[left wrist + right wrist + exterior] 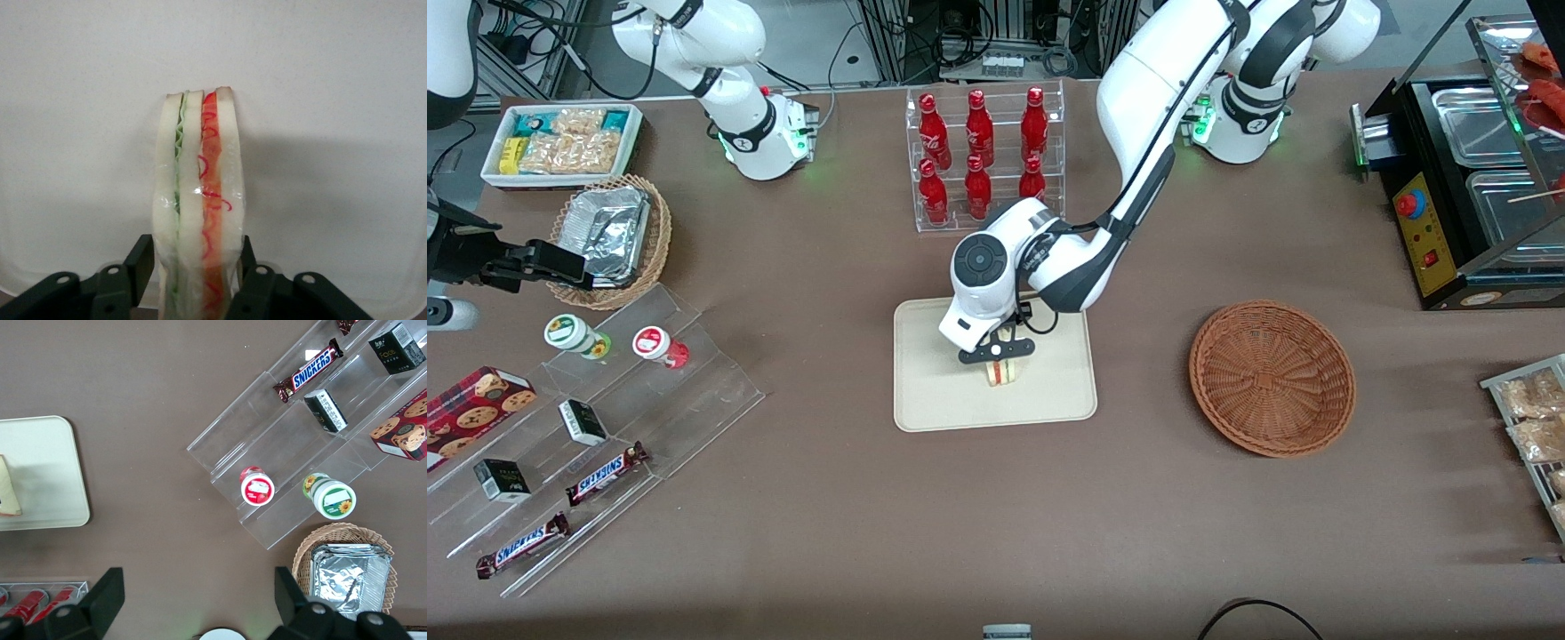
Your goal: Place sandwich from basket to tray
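The sandwich [1002,373] is a wedge of white bread with green and red filling, standing on edge on the cream tray [1049,391] at the middle of the table. In the left wrist view the sandwich [199,187] rises against the tray's pale floor [333,100]. My gripper [997,352] hangs straight over it. Its black fingers [141,257] press both bread faces, so the gripper [197,250] is shut on the sandwich. The round reddish-brown basket [1272,378] lies empty beside the tray, toward the working arm's end. The right wrist view catches one end of the tray and a sliver of sandwich [8,490].
A clear rack of red bottles [983,156] stands farther from the front camera than the tray. Toward the parked arm's end are acrylic steps with snacks [596,418], a tan basket holding a foil container [609,236] and a white bin [560,142]. A black warmer [1467,178] stands at the working arm's end.
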You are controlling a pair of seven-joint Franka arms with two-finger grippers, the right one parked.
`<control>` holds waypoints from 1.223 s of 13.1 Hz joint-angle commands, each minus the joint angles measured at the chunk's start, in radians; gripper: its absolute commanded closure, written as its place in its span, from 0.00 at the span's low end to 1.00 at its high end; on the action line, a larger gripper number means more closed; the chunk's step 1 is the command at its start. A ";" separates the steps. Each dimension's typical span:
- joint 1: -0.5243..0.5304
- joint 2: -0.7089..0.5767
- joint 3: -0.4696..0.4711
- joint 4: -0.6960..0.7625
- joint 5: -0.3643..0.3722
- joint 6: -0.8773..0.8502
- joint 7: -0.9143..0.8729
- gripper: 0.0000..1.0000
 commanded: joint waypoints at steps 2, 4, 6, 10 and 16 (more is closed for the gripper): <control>0.004 -0.061 0.005 0.015 0.004 -0.047 -0.012 0.00; 0.006 -0.096 0.006 0.060 0.001 -0.152 -0.010 0.00; 0.029 -0.126 0.005 0.129 -0.002 -0.266 -0.007 0.00; 0.119 -0.195 0.005 0.179 -0.001 -0.395 0.176 0.00; 0.334 -0.325 0.008 0.033 0.010 -0.486 0.568 0.00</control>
